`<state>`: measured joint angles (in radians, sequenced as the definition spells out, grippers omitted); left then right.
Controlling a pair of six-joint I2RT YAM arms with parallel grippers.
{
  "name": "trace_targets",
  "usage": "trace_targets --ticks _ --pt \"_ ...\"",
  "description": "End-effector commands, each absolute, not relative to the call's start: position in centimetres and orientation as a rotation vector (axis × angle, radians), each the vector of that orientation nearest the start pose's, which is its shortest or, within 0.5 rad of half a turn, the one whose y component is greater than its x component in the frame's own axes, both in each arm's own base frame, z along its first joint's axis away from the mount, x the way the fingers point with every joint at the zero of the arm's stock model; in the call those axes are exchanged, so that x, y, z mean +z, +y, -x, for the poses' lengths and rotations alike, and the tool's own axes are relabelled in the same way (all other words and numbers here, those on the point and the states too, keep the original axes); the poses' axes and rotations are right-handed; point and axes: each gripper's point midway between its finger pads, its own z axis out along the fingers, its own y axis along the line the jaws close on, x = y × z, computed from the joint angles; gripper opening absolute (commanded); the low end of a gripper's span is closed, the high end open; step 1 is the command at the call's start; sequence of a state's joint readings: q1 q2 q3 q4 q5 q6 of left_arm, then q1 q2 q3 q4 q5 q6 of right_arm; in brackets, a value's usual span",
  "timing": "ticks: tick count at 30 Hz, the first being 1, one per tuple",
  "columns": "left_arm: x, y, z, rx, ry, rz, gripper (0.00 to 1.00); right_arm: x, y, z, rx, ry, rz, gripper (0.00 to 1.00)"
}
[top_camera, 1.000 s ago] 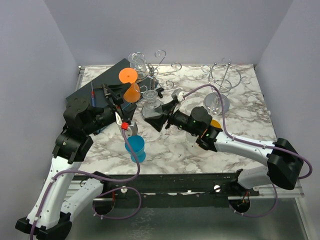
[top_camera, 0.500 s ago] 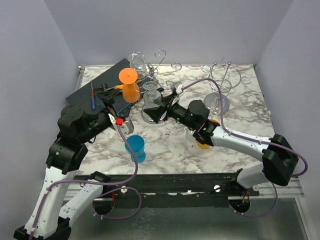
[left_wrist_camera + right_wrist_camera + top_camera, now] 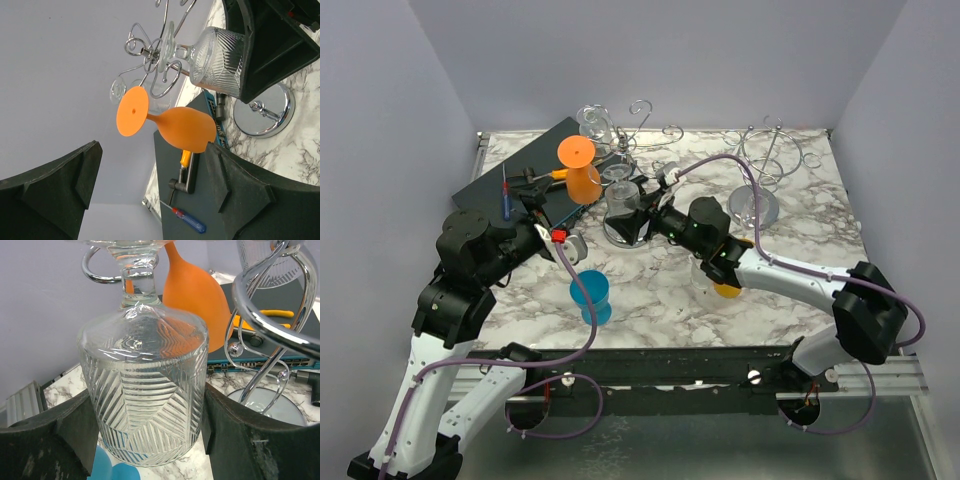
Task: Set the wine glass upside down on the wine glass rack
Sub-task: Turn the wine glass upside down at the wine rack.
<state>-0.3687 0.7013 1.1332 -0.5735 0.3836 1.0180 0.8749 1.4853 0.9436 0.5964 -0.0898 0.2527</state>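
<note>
Wine glass [image 3: 143, 390] hangs upside down, bowl clamped in the right hand [image 3: 150, 415], stem beside a rack loop [image 3: 90, 273]

I can read no text, brand or number in any of my views. The small red tag [image 3: 559, 236] is too small to show writing. The teal strip [image 3: 260, 362] on the dark case [image 3: 515, 175] carries only blurred marks.
</note>
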Motion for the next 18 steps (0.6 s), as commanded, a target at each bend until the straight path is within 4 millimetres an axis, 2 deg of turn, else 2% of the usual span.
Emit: trace_targets --ticks 1,18 --pt "39.1 -12.0 -22.7 0.169 1.118 -1.268 0.92 31.0 39.3 -30.4 0.977 1.402 0.497 0.48" --pt "39.1 -12.4 -23.0 0.157 1.114 -1.284 0.92 30.8 40.6 -31.6 1.013 1.399 0.485 0.48"
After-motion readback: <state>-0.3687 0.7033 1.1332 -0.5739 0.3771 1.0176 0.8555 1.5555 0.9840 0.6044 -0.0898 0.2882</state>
